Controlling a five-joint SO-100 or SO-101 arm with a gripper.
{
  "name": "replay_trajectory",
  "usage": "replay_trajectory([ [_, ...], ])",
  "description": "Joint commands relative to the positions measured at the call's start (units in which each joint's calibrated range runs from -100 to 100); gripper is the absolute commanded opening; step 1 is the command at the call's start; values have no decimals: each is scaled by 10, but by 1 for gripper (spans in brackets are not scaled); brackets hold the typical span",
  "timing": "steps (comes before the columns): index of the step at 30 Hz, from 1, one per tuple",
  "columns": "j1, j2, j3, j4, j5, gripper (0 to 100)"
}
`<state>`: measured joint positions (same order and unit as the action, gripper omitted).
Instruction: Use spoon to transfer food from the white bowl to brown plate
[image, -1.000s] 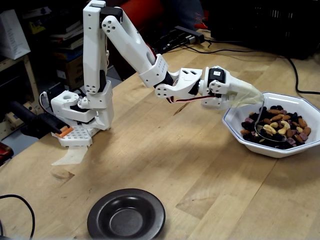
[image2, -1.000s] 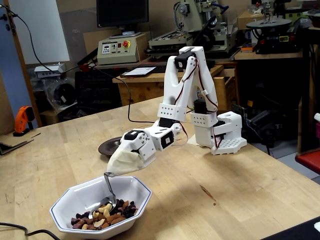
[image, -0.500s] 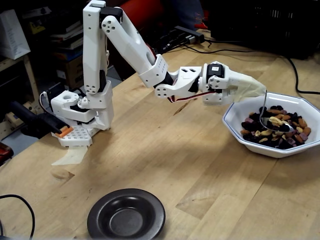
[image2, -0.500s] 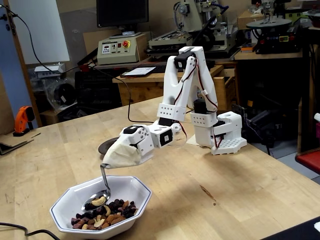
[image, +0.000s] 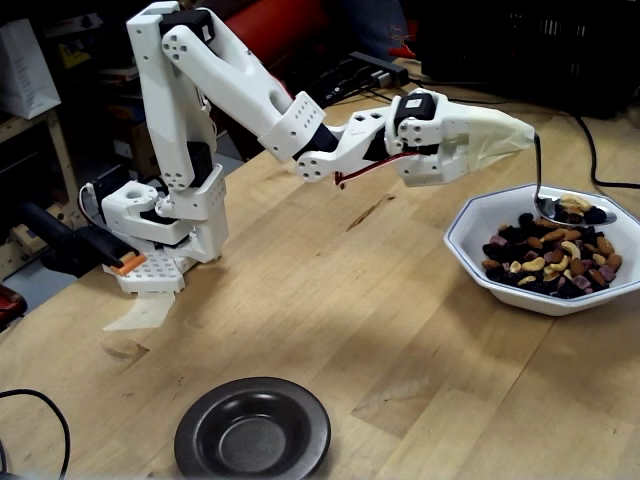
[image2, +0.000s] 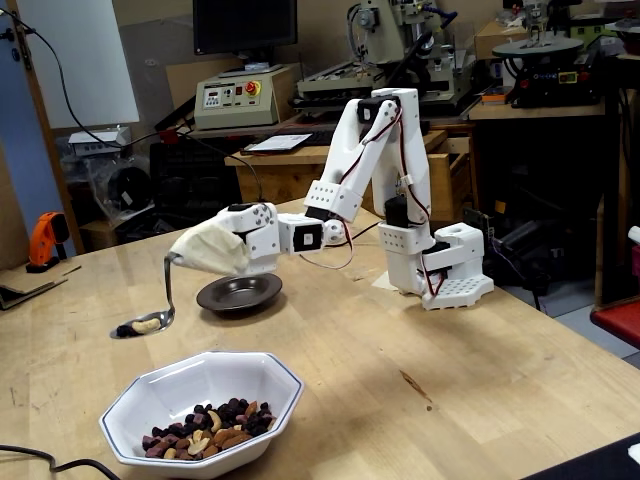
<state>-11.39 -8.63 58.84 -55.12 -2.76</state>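
My gripper (image: 505, 135) is wrapped in off-white tape and shut on the silver spoon (image: 540, 175), whose thin handle hangs down from it. The spoon's bowl carries a cashew and dark bits and hovers over the far side of the white bowl (image: 468, 228), just above the food (image: 550, 260) of nuts and raisins. In the other fixed view the gripper (image2: 190, 250) holds the loaded spoon (image2: 148, 323) above and to the left of the white bowl (image2: 128, 402) with its food (image2: 205, 428). The brown plate (image: 253, 432) lies empty at the table's near edge, and behind the gripper in the other view (image2: 238, 293).
The arm's white base (image: 160, 225) stands at the table's left, seen at the right in the other view (image2: 440, 270). A black cable (image: 592, 150) runs behind the bowl; another loops at the near left corner (image: 45, 410). An orange tool stands at the table's left end in the other view.
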Motion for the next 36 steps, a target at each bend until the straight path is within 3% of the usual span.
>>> replay_trajectory([
  [1,24,-50,9,-7,2,4],
  [36,243,-68,87,-7,0,4],
])
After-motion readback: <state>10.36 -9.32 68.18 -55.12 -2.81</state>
